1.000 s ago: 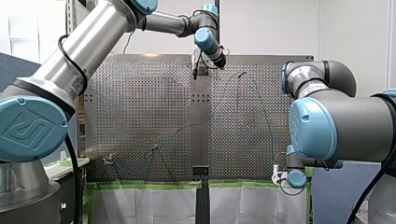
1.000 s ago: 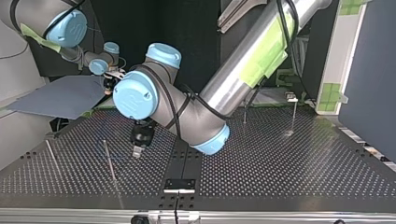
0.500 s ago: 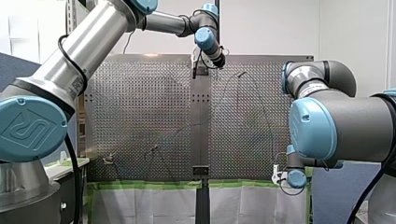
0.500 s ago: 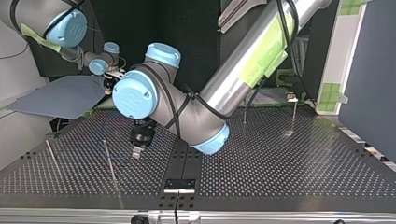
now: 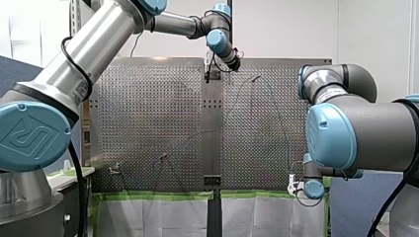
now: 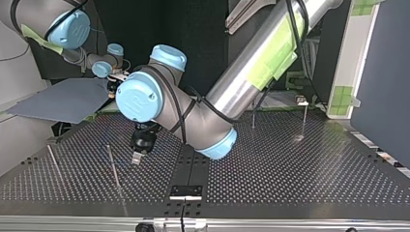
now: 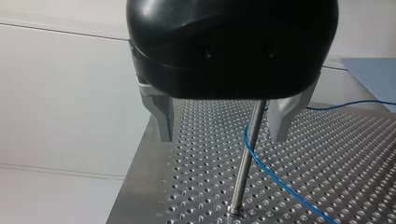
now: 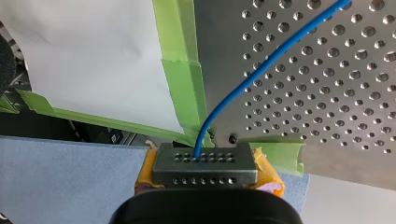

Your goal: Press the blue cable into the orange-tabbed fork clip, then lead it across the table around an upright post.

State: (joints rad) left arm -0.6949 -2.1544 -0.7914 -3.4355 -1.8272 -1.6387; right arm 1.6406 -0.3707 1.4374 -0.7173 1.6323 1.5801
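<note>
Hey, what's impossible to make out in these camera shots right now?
- The fork clip: no view shows it recognisably; fixtures on the table look too small in the front view.
- Top of the post: left wrist view, covered by my left gripper.
- Route of the blue cable: too thin to follow in front and top views.
</note>
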